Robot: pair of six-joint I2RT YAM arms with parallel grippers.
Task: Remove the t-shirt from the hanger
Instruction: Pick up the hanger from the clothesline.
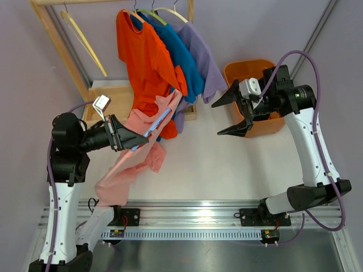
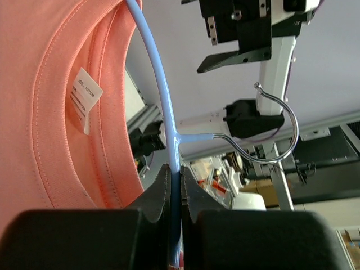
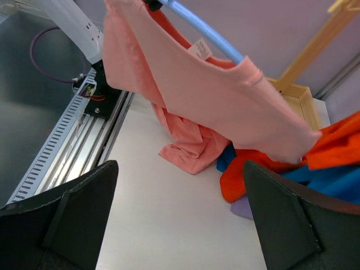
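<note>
At the near side of the table, the left gripper (image 2: pixel 175 179) is clenched on the light blue hanger (image 2: pixel 162 95). The left wrist view shows both fingers pressed against the hanger's bar just below the junction with its metal hook (image 2: pixel 281 132). The pink t-shirt (image 1: pixel 123 177) hangs from this hanger. Its lower part trails down onto the table (image 1: pixel 227 175) in front of the left arm, and its collar and label lie just beside the blue bar. In the right wrist view, one blue arm of the hanger enters the shoulder of the shirt, so we judge that at least this shoulder is on the hanger and the garment is not yet free. Farther out, the right gripper (image 1: pixel 228 113) hovers with its jaws released and spread wide, holding nothing, well apart from the shirt and facing it. Behind it stands an orange bin (image 1: pixel 249 69). At the far edge, a wooden rack (image 1: pixel 57 48) carries an orange shirt (image 1: pixel 144 62), a blue shirt (image 1: pixel 181 54), a purple shirt (image 1: pixel 204 59) and an empty yellow hanger (image 1: pixel 85 42). We judge the step in hand to be the strip-off: the hanger is secured and the free gripper is staged. The next move calls for the right gripper to approach the pink fabric near the covered shoulder, close on cloth only, and draw it along and off the hanger arm as the left gripper lets go.
</note>
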